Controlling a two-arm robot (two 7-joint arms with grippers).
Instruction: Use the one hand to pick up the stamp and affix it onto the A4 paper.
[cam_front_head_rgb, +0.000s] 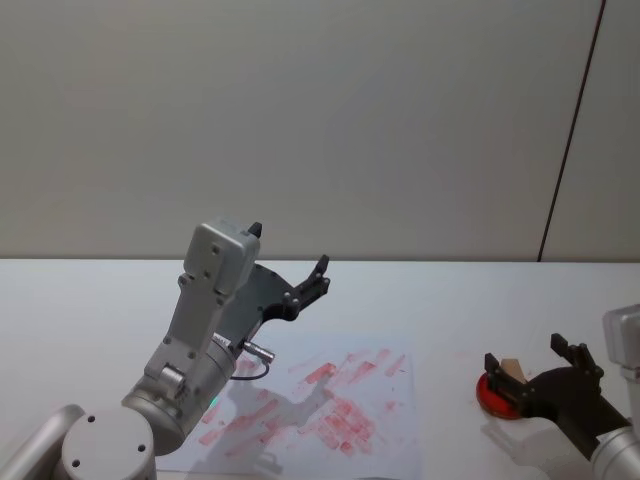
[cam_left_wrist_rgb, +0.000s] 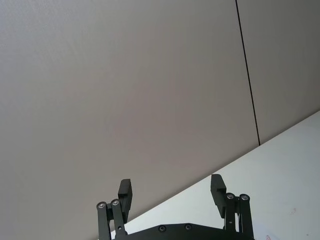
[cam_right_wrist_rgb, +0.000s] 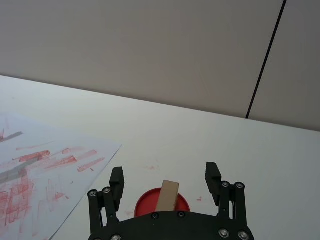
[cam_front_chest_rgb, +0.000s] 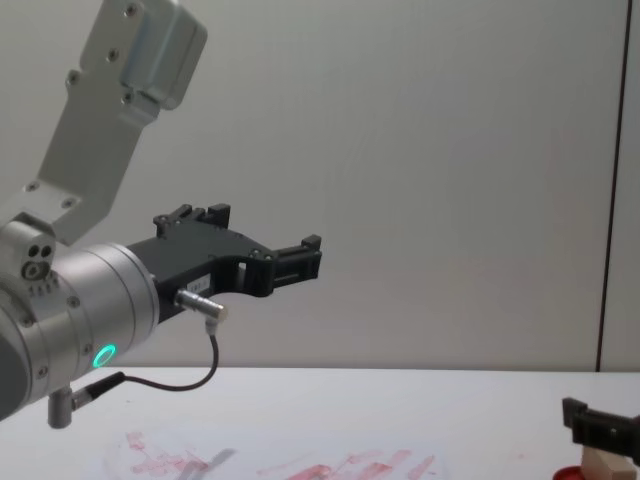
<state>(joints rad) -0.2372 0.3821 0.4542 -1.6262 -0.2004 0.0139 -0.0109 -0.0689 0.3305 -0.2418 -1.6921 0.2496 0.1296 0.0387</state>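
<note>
Silver-grey arms (cam_front_head_rgb: 195, 340), black fingers (cam_right_wrist_rgb: 117, 179)

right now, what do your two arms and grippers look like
The left gripper and right gripper are black, two-fingered, with small silver screws at the finger links. The left arm and right arm are silver-grey. The left wrist is a rounded cylinder with a green ring light and a thin black cable looping from a silver plug.

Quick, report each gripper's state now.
Left gripper: open, empty, raised.
Right gripper: open, jaws apart around the light-tan wooden block stamp on the round red ink pad.
</note>
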